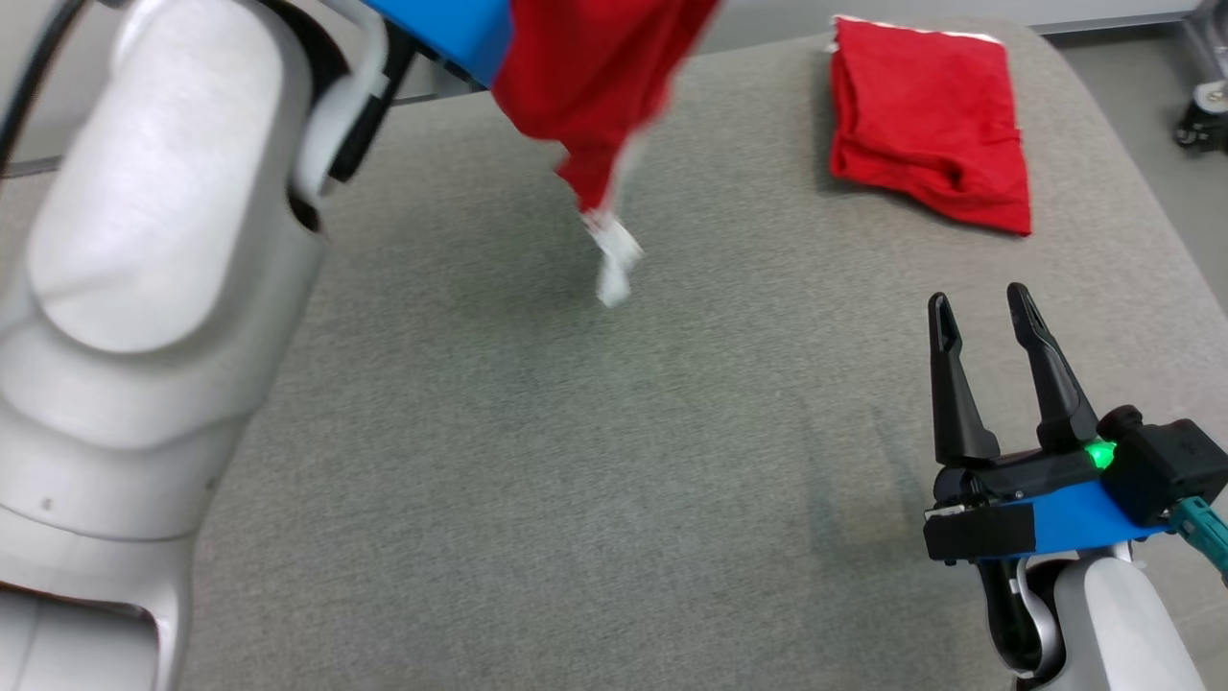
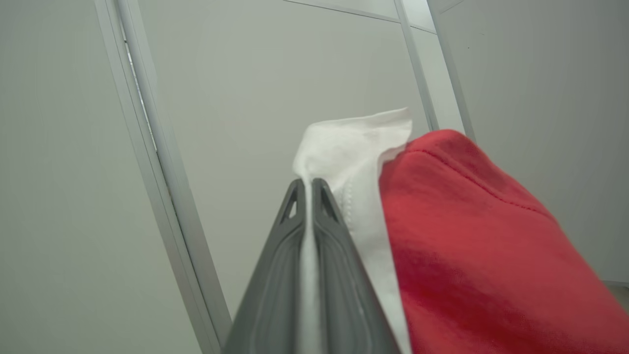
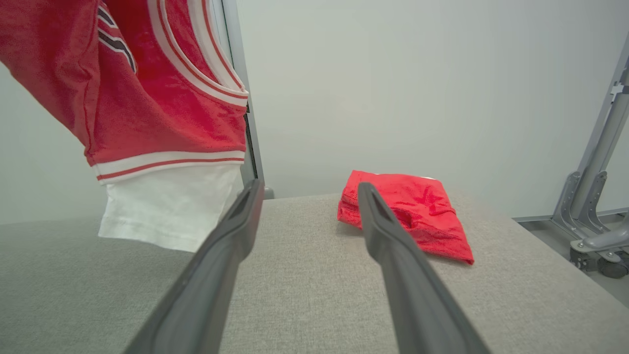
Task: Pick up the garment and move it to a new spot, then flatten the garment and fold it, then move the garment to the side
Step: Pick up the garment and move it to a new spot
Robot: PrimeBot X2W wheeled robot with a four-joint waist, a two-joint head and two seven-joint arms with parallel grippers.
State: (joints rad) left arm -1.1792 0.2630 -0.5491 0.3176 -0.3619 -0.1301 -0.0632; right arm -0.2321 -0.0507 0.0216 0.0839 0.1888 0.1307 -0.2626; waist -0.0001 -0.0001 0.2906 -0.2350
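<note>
While the pale left arm point(image 1: 144, 288) looms at 9 o'clock of the head view, the garment point(image 1: 585, 86) hangs from 12 o'clock, red with a blurred white tip dangling over the grey table point(image 1: 576, 480). A folded red cloth point(image 1: 926, 134) lies on the table at 1 o'clock, which makes two red pieces, one hanging and one lying. At 4 o'clock the right gripper point(image 1: 988, 317) points up the view with its two fingers spread and nothing between them.

From the left wrist, the left gripper point(image 2: 305, 184) has its fingers pressed together on a white layer of the garment point(image 2: 467, 246), whose red bulk falls away towards 4 o'clock.

From the right wrist, the right gripper point(image 3: 309, 188) stands apart above the table point(image 3: 304, 295). The garment point(image 3: 162, 98) hangs at 10 o'clock, showing white-and-red trim bands and a white hem. Dark striped marks at its top edge are cut off and unreadable. The folded red cloth point(image 3: 413, 211) sits at 4 o'clock, and one wheeled stand point(image 3: 594, 216) is at 3 o'clock.
</note>
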